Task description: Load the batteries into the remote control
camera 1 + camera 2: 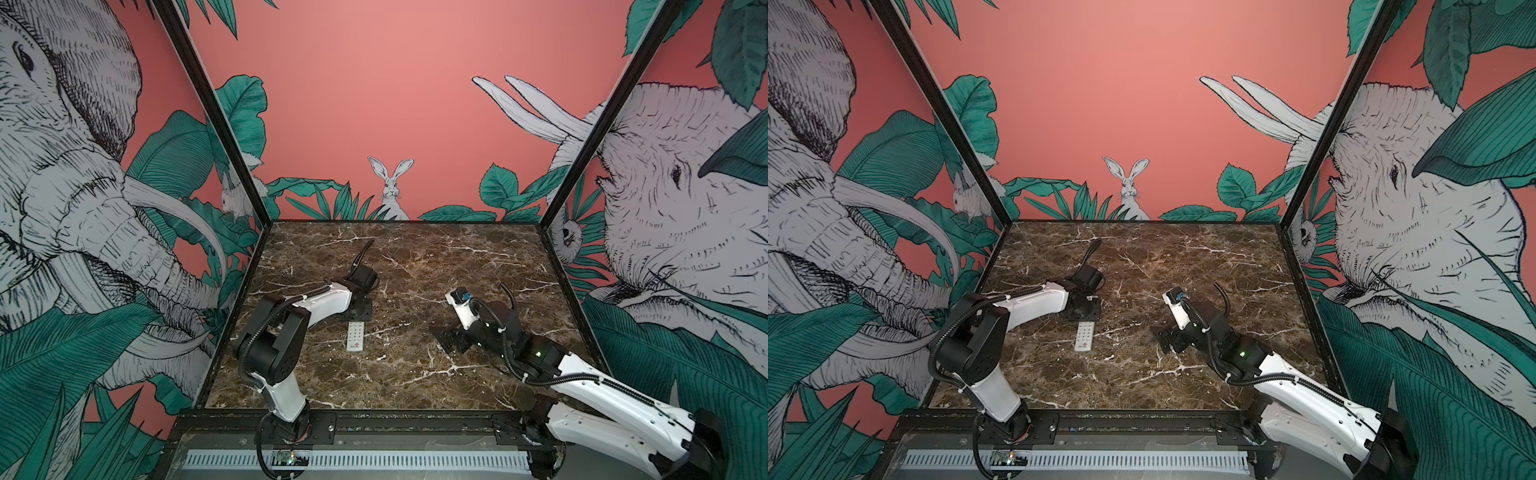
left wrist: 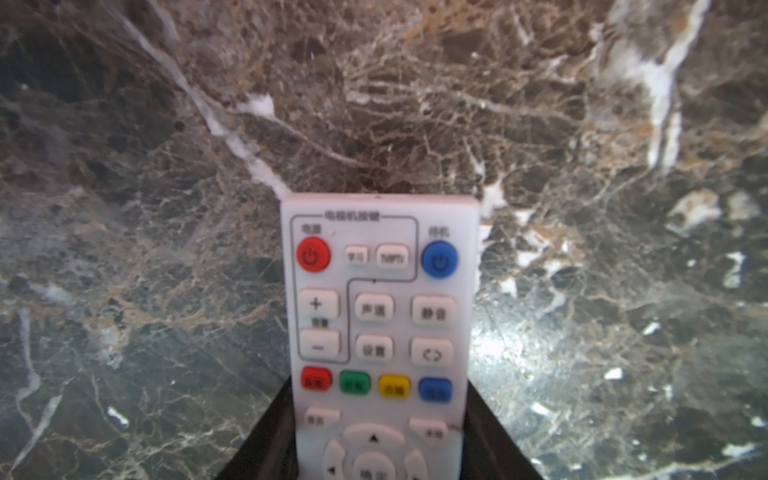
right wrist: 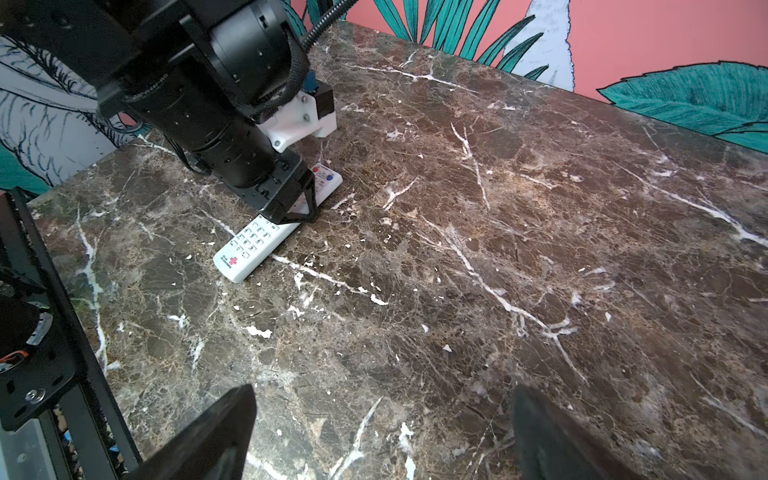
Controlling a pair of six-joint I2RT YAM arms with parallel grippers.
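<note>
In a top view: the long white plastic remote control [image 1: 355,336] lies buttons-up on the brown marble desk [image 1: 415,270], left of centre.

Left wrist view: left gripper [image 2: 378,440] fingers [image 2: 270,436] clamp its long edges, presumably to flip it.

Right wrist view: right gripper [image 3: 382,415] fingers spread wide, empty. Batteries not visible; nothing obstructs.

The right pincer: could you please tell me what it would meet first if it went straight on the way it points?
Probably the bare tabletop: the open right pincer angles down at it, with the remote off to one side of that line.
</note>
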